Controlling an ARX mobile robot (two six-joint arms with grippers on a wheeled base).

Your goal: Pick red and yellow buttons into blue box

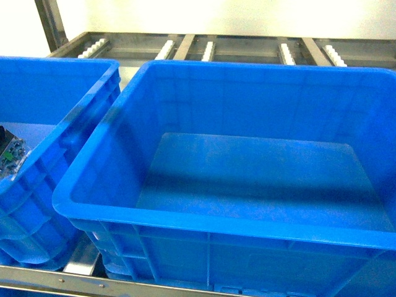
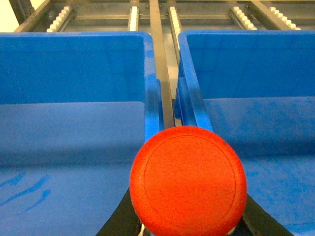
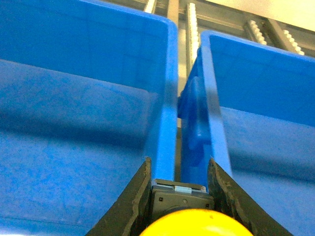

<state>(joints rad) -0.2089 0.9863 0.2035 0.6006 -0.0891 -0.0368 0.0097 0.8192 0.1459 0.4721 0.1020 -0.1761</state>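
My left gripper (image 2: pixel 189 231) is clamped on the red button (image 2: pixel 188 181); its round cap fills the lower centre of the left wrist view, with my dark fingers (image 2: pixel 118 223) showing at either side beneath it. My right gripper (image 3: pixel 179 206) is clamped on the yellow button (image 3: pixel 192 223): the yellow cap sits at the bottom edge of the right wrist view, its black block body between my two dark fingers (image 3: pixel 129 204).

Beyond each hand, two blue crates stand side by side, their rims close together with a narrow gap between.

In the head view, the blue box (image 1: pixel 93 161) fills the centre and right of the frame. A second blue crate (image 1: pixel 68 117) sits at the left, with a small dark part (image 1: pixel 9 151) at the left edge.

Both rest on a grey metal rack (image 1: pixel 185 44) with white rollers (image 1: pixel 286 52) across the top, before a pale wall (image 1: pixel 247 15).
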